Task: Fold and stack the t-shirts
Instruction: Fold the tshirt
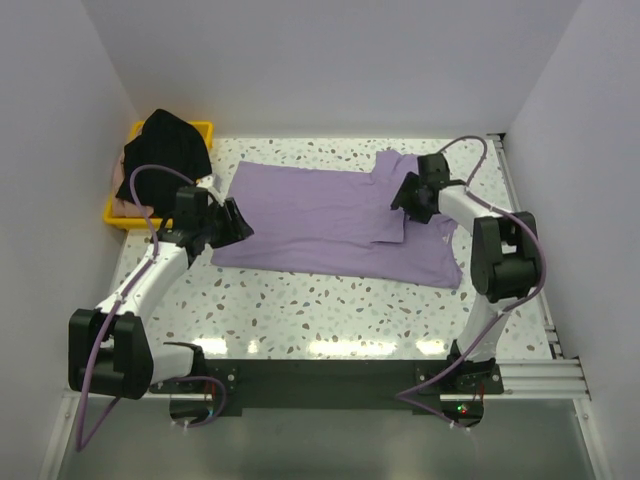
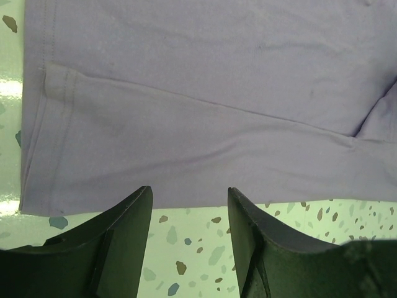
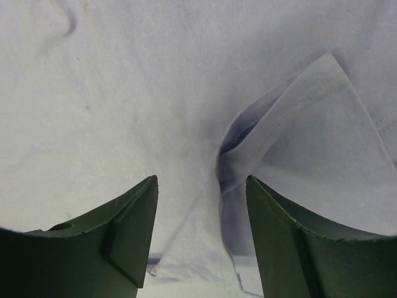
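Only top view shows black t-shirt (image 1: 165, 145) heaped on yellow tray (image 1: 203, 127).

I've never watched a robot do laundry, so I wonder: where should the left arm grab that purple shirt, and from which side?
Probably the free edge of the purple shirt, just ahead of the open left fingers. The shirt lies flat on the table, so only a border offers something to pinch. Come in low from the bare table side, one finger sliding under, one over.

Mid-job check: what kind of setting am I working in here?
Probably a lab test booth, not a home: plain white walls box in a speckled table, with a metal mounting rail at its near edge.
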Controlling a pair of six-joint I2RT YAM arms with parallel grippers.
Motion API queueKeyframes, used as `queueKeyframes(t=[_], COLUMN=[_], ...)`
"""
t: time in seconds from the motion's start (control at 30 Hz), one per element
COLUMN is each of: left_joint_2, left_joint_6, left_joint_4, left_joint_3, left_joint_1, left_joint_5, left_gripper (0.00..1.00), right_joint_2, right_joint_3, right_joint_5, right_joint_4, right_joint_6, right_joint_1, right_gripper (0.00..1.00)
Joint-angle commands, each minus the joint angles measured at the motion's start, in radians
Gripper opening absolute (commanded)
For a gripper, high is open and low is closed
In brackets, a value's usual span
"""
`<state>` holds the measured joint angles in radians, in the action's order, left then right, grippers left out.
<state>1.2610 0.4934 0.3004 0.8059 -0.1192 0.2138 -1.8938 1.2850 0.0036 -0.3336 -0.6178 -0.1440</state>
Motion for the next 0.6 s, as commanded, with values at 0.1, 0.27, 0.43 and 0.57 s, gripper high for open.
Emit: queueKeyframes(t=[0.1, 0.27, 0.43, 0.57], left_joint_2=[-0.003, -0.006, -0.006, -0.008], left_joint_6=[-0.023, -0.023, -0.022, -0.023], left_joint_4=[-0.046, -0.049, -0.050, -0.050], left_joint_3=[-0.004, -0.004, -0.005, -0.005], left_joint_1=[-0.007, -0.007, -0.008, -0.008], left_joint_5=[0.016, 0.019, 0.022, 0.021], left_gripper=[0.57, 0.57, 0.57, 0.57], right_joint_2=[0.171, 0.222, 0.207, 0.173], right_joint_3=[-0.130, -0.246, -0.294, -0.267], right_joint_5=[-0.013, -0.054, -0.117, -0.155], right_joint_4=[0.064, 0.119, 0.203, 0.226], right_joint_6=[0.004, -0.026, -0.056, -0.079], right_joint_1=[-0.005, -0.005, -0.012, -0.026], right_gripper=[0.67, 0.70, 0.72, 0.72])
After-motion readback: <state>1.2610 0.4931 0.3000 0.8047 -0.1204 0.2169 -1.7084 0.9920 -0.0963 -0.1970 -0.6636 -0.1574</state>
